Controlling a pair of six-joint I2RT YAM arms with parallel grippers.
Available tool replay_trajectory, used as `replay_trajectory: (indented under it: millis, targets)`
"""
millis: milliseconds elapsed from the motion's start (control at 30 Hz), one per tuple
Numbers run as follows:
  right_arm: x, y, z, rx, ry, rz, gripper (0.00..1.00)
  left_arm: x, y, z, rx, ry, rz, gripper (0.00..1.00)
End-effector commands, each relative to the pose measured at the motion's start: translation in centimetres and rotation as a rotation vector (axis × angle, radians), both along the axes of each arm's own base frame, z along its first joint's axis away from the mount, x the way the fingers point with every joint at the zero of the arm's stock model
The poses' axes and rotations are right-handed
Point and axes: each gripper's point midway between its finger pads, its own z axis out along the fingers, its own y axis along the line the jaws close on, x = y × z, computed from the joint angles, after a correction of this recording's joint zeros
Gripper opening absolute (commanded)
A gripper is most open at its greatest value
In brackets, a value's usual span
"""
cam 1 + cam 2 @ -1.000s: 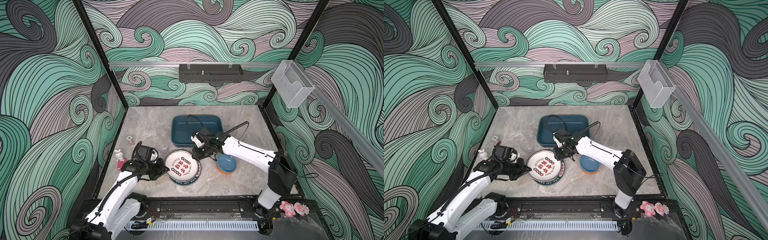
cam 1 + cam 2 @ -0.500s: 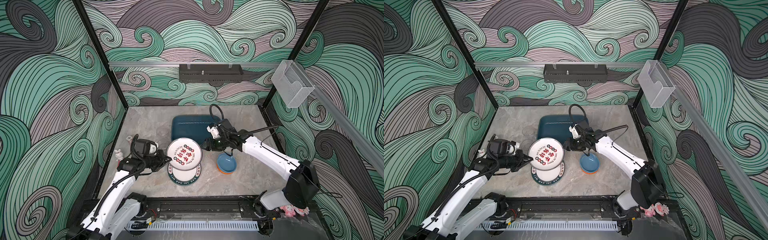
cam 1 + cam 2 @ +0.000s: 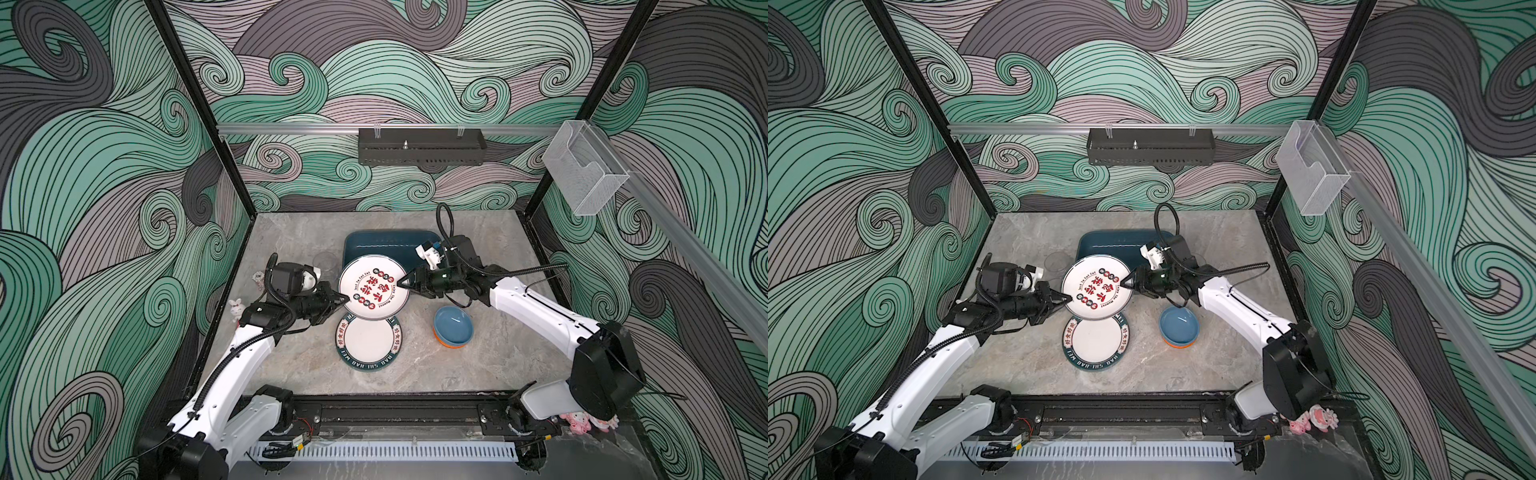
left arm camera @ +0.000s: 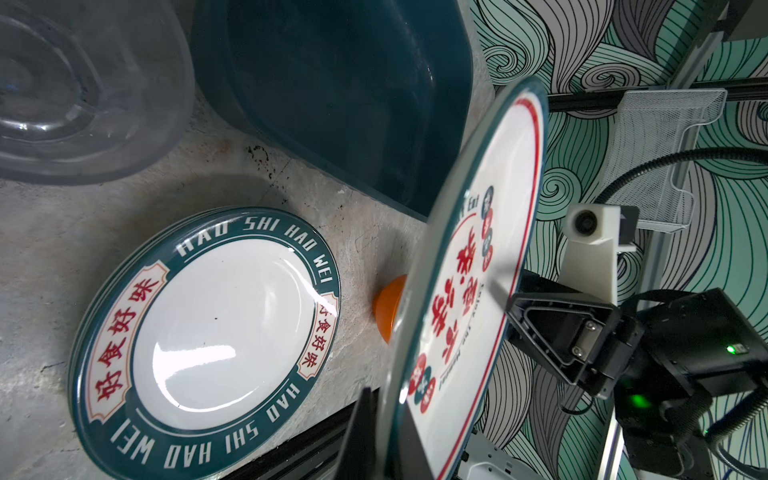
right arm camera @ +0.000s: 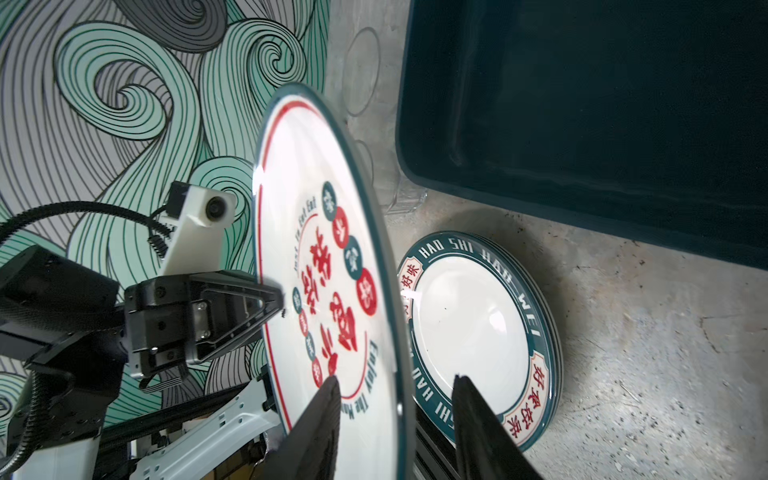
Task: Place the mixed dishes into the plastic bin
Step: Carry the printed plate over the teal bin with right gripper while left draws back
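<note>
Bench (image 3: 478, 365): grey stone-look surface inside a booth with swirling green wave walls; 2 white robot arms reach in from the near edge.
Lifted plate (image 3: 373, 286): round and white with a dark rim, red Chinese characters and small red and teal discs. It is held clear of the bench between the 2 arms, printed face up. In both top views it overlaps the bin's near edge and the far rim of the flat plate.
Left tool (image 3: 345, 298): pinched tight on the lifted plate's left rim; the left wrist view shows the rim caught between its 2 black fingers (image 4: 361, 432).
Right tool (image 3: 401, 283): at the opposite, right rim. In the right wrist view its fingers (image 5: 328, 415) stand apart, 1 on each side of the rim, with a gap showing on the underside.
Flat plate (image 3: 369, 341): lies on the bench just nearer than the lifted plate, with a teal band reading HAO SHI HAO WEI.
Plastic bin (image 3: 386, 245): dark teal tub at the back centre of the bench.
Bowls: a blue bowl (image 3: 454, 326) nested in an orange bowl (image 3: 451, 344), right of the flat plate.
Tumbler (image 3: 326, 262): clear, just left of the bin.
Rabbit figurine (image 3: 237, 308): small, white, at the bench's left edge.
</note>
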Motion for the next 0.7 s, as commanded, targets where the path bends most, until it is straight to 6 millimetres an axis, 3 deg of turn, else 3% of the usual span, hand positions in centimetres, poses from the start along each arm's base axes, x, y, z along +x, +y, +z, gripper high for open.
replay_trajectory:
  millis: [0, 333, 533, 667]
  targets:
    - [0.5, 0.8, 1.4, 0.089, -0.004, 0.013, 0.37, 1.3, -1.2, 3.9, -0.066, -0.115, -0.038, 0.0]
    - [2.0, 0.5, 0.9, 0.102, 0.012, -0.023, 0.13, 2.6, -1.8, 4.5, -0.077, -0.128, -0.047, 0.01]
    - [3.3, -0.2, 0.2, 0.079, 0.019, -0.06, 0.0, 3.2, -1.9, 4.8, -0.067, -0.137, -0.048, 0.18]
    - [4.4, -1.0, -0.1, 0.063, 0.014, -0.093, 0.0, 3.3, -1.7, 4.8, -0.042, -0.14, -0.043, 0.31]
